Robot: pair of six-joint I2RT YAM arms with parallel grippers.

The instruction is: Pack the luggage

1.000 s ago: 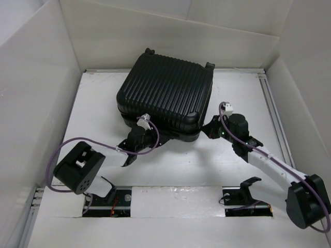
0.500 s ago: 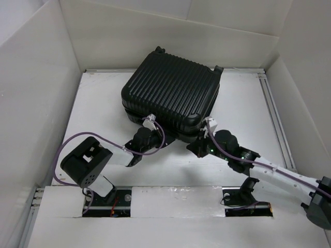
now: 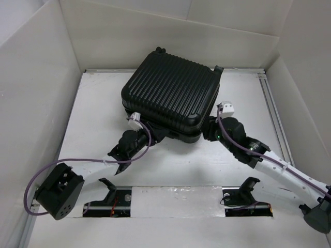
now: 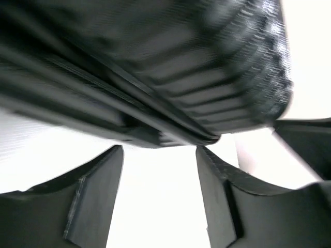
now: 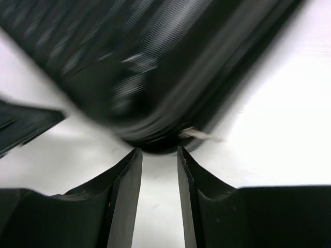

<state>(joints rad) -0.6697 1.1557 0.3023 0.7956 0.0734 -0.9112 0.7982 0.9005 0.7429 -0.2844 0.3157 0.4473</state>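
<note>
The luggage is a black ribbed hard-shell suitcase. It lies closed and flat on the white table, turned a little. Two of its wheels show at the far edge. My left gripper is open and empty at the luggage's near edge. In the left wrist view the gripper sits just below the shell's seam. My right gripper is at the near right corner. In the right wrist view it is open by a narrow gap and empty, just short of the blurred corner, next to a small zipper pull.
White walls enclose the table on three sides. A metal rail runs along the right side. Two slots in the near edge hold the bases of my arms. Purple cables trail from both wrists.
The luggage slid a little back and to the right early on, then stayed put. The left arm's elbow swung down and left. The right gripper moved right along the near edge to the corner.
</note>
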